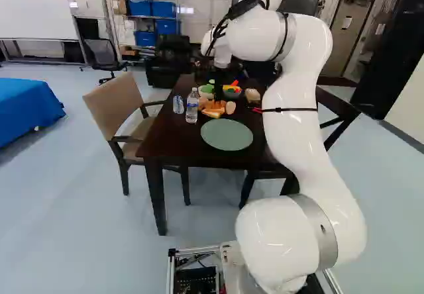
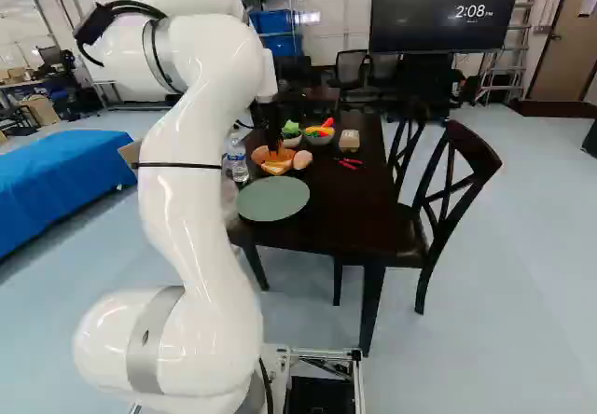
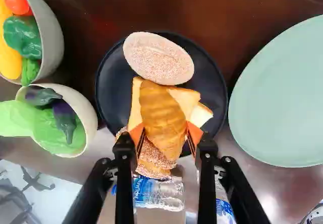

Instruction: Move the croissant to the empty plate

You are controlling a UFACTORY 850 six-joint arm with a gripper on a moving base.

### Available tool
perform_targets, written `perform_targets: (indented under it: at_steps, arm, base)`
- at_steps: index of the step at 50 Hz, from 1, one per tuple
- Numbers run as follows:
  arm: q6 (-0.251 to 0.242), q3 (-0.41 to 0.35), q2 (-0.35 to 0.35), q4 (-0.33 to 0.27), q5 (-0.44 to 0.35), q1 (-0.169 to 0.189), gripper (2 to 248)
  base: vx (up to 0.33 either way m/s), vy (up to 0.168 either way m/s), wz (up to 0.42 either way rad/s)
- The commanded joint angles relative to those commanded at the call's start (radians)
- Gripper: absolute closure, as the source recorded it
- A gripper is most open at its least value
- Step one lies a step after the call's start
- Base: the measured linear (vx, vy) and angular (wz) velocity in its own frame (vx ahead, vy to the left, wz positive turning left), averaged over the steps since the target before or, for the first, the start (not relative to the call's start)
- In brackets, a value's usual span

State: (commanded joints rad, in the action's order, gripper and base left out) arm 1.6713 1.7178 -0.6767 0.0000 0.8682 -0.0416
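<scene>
— Your first item, please?
— One croissant [image 3: 162,114], golden, ridged. It lies on the black plate [image 3: 107,90], on top of bread slices [image 3: 135,105], with one oval sesame roll [image 3: 156,57] beside it at the plate's far side from my tool
— And the tool?
— One gripper [image 2: 272,142], black, two-fingered, lowered over the food at the table [image 2: 322,213]. In the wrist view I read the gripper [image 3: 166,134] as wide, holding nothing: one orange pad [image 3: 196,132] on each side of the croissant. Whether either pad brushes it, I cannot tell
— Destination?
— One pale green plate [image 3: 282,98], round, just beside the black one. In both my base views it sits at the near end of the table
— Remaining stock?
— Two bowls near the black plate: one [image 3: 88,115] with lettuce [image 3: 53,128] and toy eggplants [image 3: 64,118], one [image 3: 53,40] with a red tomato [image 3: 16,3] among other vegetables. One water bottle [image 1: 191,106], upright, and a smaller one next to it. One tan armchair [image 1: 114,105], at the left of the left base view
</scene>
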Motion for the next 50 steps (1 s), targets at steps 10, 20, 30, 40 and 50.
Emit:
perform_targets:
  at_steps: [10,20,30,40,50]
  arm:
    - [0.000,0.000,0.000,0.000,0.000,0.000,118]
    - [0.000,0.000,0.000,0.000,0.000,0.000,128]
    - [0.000,0.000,0.000,0.000,0.000,0.000,126]
    - [0.000,-0.001,0.004,0.000,0.000,0.000,126]
    - [0.000,-0.006,0.025,0.000,0.000,0.000,126]
  base:
    - [0.000,0.000,0.000]
    - [0.000,0.000,0.000]
    - [0.000,0.000,0.000]
    - [0.000,0.000,0.000]
    - [0.000,0.000,0.000]
